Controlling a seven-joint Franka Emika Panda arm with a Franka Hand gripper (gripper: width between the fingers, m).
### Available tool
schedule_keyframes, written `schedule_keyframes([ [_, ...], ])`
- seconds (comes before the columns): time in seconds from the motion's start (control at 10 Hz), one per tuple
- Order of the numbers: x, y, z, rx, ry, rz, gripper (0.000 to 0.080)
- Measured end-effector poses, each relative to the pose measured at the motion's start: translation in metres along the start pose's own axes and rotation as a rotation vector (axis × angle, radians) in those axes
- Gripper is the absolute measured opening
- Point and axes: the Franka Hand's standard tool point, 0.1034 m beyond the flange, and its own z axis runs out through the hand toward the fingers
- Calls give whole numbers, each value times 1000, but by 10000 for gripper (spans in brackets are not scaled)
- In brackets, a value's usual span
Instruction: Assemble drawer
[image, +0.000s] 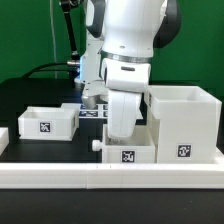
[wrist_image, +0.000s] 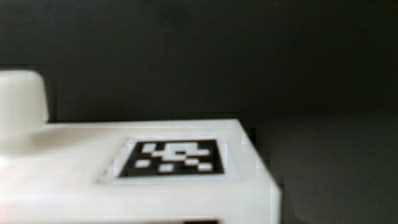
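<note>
A: Where's the gripper (image: 122, 132)?
B: Down at the front tray (image: 128, 152). The arm (image: 130, 40) has its white body in the way, so the fingers are hidden from here. Open or closed, cannot tell. Holding anything, cannot tell either.
A: Does the wrist view help?
B: Not much, it's blurry. It shows a white part (wrist_image: 160, 175) with a black-and-white tag (wrist_image: 173, 157) on a flat face, dark surface behind. Which drawer piece it is, cannot tell. There's a white rounded lump (wrist_image: 18, 100) at its edge. Finger or handle, cannot tell.
A: Where are the drawer pieces?
B: Three pieces on the black table (image: 25, 95). The tall box (image: 183, 125) is on the exterior view's right, upright, open top, tag on its front face. The front tray sits just beside it, toward the exterior view's left, tag facing the camera, with a knob (image: 97, 145) sticking out of its side toward the exterior view's left. The second tray (image: 48, 122) is well apart on the exterior view's left, further back, tag on its front too.
A: Are the trays in the box?
B: No, both are outside it.
A: Anything else?
B: A long white rail (image: 110, 178) runs along the front, with the front tray and tall box just behind it. The marker board (image: 92, 112) lies flat between the second tray and the arm, partly hidden.
</note>
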Motion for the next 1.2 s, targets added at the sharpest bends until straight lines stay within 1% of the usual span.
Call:
schedule_keyframes([
  [0.2,4,0,0,0,0,-14,42],
  [0.6,5,0,0,-1,0,-18,42],
  [0.8,9,1,-1,-4,2,-23,42],
  [1.0,7,1,0,-4,2,-50,42],
  [1.2,1,2,1,-3,2,-98,42],
])
